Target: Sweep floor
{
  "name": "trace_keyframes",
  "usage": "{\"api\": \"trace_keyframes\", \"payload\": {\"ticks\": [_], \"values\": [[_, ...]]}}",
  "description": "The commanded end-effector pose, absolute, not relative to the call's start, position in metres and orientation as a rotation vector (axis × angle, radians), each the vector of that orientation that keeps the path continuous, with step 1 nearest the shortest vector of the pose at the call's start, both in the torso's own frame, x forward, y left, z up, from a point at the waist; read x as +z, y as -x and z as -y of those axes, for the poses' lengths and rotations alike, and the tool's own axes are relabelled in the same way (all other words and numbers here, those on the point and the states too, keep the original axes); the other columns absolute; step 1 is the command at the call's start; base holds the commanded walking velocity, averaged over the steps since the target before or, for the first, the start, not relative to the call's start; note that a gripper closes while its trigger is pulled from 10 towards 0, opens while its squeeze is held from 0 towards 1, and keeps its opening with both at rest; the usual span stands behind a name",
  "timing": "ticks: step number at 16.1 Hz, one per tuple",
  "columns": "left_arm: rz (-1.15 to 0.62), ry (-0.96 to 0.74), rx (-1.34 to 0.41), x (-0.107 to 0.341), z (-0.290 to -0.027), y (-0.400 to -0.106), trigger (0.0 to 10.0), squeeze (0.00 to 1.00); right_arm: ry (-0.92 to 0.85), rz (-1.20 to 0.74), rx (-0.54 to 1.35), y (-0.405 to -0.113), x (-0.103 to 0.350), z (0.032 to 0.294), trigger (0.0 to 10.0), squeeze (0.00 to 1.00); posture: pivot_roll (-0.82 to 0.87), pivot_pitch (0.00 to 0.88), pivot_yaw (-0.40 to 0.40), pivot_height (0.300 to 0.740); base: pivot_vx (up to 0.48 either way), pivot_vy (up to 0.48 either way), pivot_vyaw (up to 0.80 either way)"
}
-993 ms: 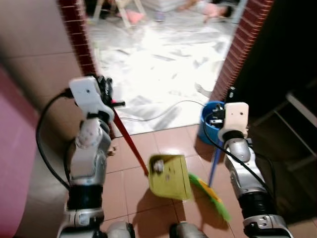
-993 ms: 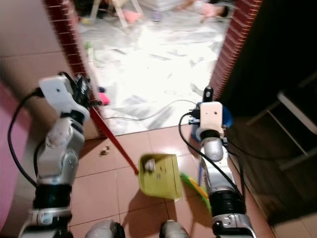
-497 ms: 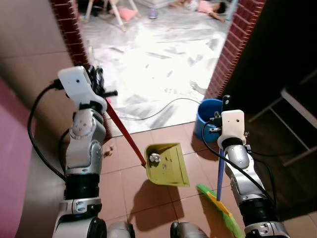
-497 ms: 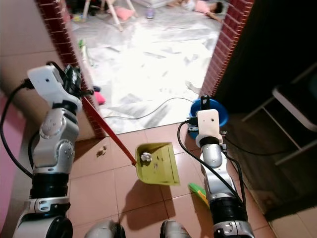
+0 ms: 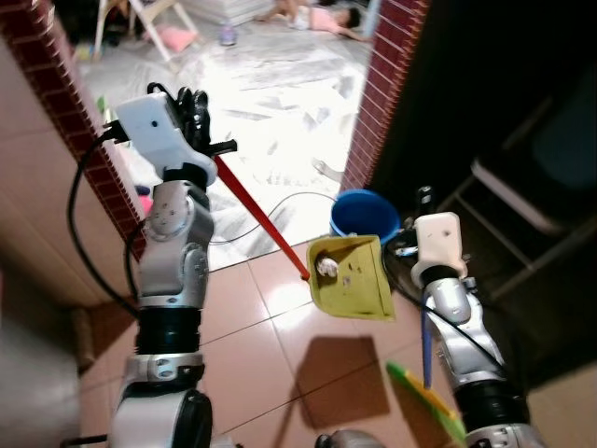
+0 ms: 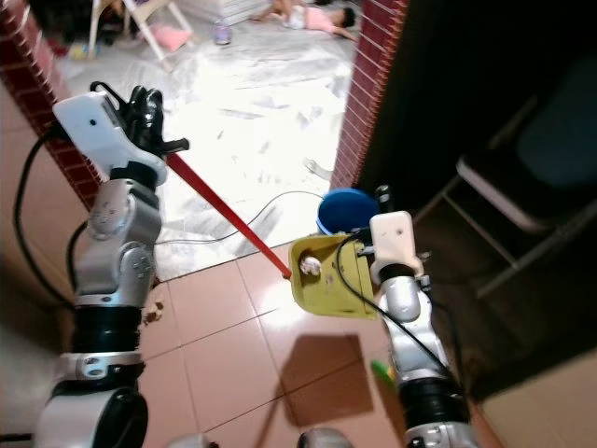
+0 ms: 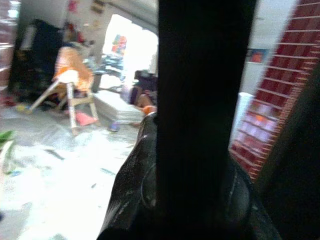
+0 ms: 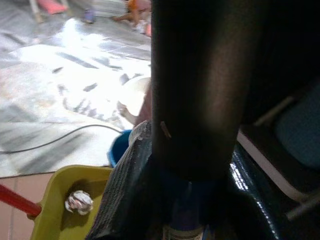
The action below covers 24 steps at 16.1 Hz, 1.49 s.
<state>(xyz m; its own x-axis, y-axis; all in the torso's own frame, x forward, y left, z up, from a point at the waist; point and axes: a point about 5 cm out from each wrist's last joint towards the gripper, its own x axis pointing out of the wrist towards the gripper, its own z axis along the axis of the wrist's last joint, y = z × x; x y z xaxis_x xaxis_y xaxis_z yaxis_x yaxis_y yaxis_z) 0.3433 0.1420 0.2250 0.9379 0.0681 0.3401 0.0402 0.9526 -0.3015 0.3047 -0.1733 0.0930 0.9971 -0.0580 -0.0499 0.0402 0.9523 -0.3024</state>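
My left gripper is raised at the left, shut on the long red handle of a yellow-green dustpan. The pan hangs above the brown tiles and throws a shadow on them. A crumpled paper ball lies inside the pan. Just behind the pan stands a blue bucket. My right gripper is shut on the blue handle of a broom. Its green and yellow bristles rest on the floor by my right side. In the right wrist view the ball sits in the pan.
Brick pillars frame a doorway onto a bright marble floor with a black cable across it. A dark chair stands at the right. A person lies on the far floor. Small crumbs lie by the left wall.
The view has swung right. The dustpan has risen off the tiles and moved up close to the blue bucket. The broom has drawn back along my right side.
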Motion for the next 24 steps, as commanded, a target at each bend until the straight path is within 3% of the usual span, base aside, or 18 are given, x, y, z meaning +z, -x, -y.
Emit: {"api": "trace_keyframes", "payload": {"ticks": [1,6,12,24], "values": [[0.454,0.302,0.038,0.249,-0.148,-0.342,10.0,0.00,0.308,-0.009,-0.042,-0.309,0.105,0.170,10.0,0.00,-0.05,0.019,-0.001,0.740,0.442,0.000,0.00],[0.517,0.279,0.048,0.266,-0.148,-0.345,10.0,0.00,0.302,-0.010,-0.030,-0.309,0.104,0.166,10.0,0.00,-0.05,0.018,0.005,0.740,0.440,0.000,0.00],[0.500,0.265,0.094,0.263,-0.149,-0.346,10.0,0.00,0.290,-0.009,-0.022,-0.309,0.104,0.163,10.0,0.00,-0.05,0.021,0.012,0.740,0.446,0.000,-0.66],[0.494,0.262,0.100,0.261,-0.148,-0.349,10.0,0.00,0.290,0.005,0.008,-0.311,0.105,0.157,10.0,0.00,-0.04,0.017,0.009,0.740,0.468,0.000,0.00]]}}
